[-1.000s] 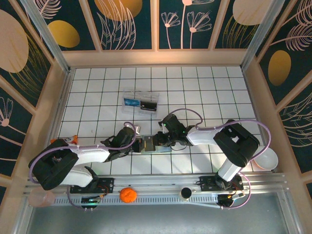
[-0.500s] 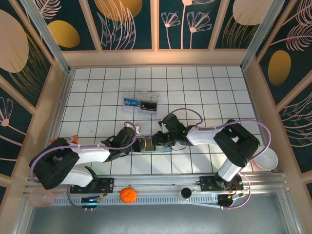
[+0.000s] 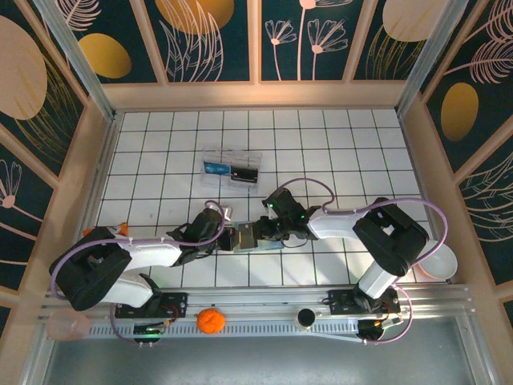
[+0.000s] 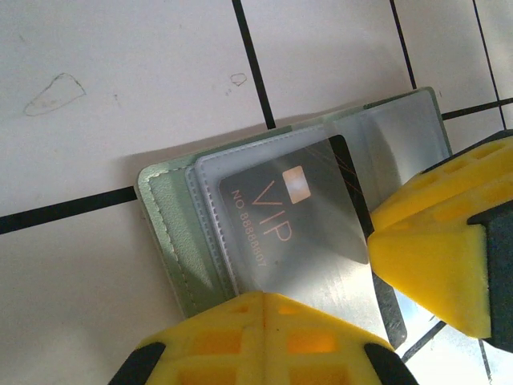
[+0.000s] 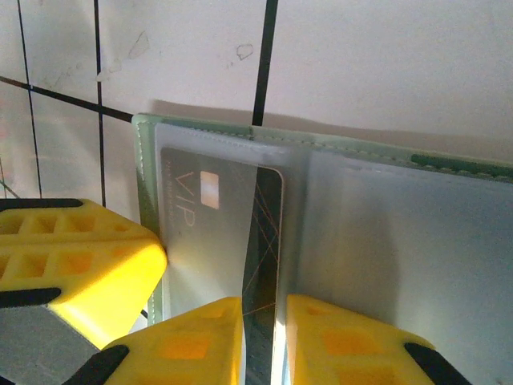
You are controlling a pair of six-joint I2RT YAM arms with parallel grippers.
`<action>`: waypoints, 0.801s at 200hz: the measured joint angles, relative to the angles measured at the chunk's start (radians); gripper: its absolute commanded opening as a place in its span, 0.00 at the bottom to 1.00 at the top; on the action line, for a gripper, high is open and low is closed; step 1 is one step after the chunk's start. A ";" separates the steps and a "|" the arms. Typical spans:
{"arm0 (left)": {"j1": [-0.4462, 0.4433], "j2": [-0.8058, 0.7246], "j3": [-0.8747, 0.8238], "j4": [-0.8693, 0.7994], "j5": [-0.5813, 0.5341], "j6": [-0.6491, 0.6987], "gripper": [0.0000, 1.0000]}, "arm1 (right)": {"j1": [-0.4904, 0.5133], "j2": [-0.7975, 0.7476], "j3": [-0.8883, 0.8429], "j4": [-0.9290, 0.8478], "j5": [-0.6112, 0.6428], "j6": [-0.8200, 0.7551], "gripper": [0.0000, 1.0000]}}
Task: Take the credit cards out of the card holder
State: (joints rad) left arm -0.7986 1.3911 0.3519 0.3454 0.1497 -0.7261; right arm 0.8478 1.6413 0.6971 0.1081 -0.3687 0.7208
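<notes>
The card holder (image 3: pixel 247 237) lies open and flat on the tiled floor between my two grippers. Its grey-green edge (image 4: pixel 160 233) and pale inner sleeves (image 5: pixel 385 233) are in view. A grey and black VIP credit card (image 4: pixel 296 216) sits skewed in the left pocket, its black strip (image 5: pixel 264 241) bare. My left gripper (image 4: pixel 264 298) is shut, its tips resting on the holder's near edge over the card. My right gripper (image 5: pixel 280 309) stands slightly open, its fingertips astride the black strip. One right finger (image 4: pixel 433 249) touches the card's corner. In the top view, the left gripper (image 3: pixel 228 238) and right gripper (image 3: pixel 266 233) face each other across the holder.
A clear plastic box (image 3: pixel 232 169) with blue and black items lies farther back. An orange ball (image 3: pixel 210 320) and a black round part (image 3: pixel 305 318) sit on the front rail. A white bowl (image 3: pixel 439 261) is at the right, a pink cup (image 3: pixel 68 325) at the front left.
The right gripper has edged slightly right. The left arm has held still.
</notes>
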 measured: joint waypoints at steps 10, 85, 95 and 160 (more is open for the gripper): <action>0.000 0.002 0.000 0.003 0.000 0.000 0.00 | 0.000 0.000 -0.006 0.009 -0.003 0.002 0.14; 0.000 0.002 0.001 0.002 0.000 0.000 0.00 | -0.004 -0.051 -0.041 0.018 0.014 0.026 0.00; 0.000 0.002 0.002 0.000 0.000 0.000 0.00 | -0.003 -0.074 -0.042 -0.002 0.029 0.025 0.00; 0.000 0.002 0.017 -0.025 0.000 0.008 0.00 | 0.000 -0.204 -0.030 -0.204 0.144 0.005 0.00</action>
State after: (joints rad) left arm -0.7986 1.3926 0.3687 0.3206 0.1501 -0.7181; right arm 0.8478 1.4372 0.6674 -0.0959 -0.2245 0.7258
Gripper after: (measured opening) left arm 0.052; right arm 0.045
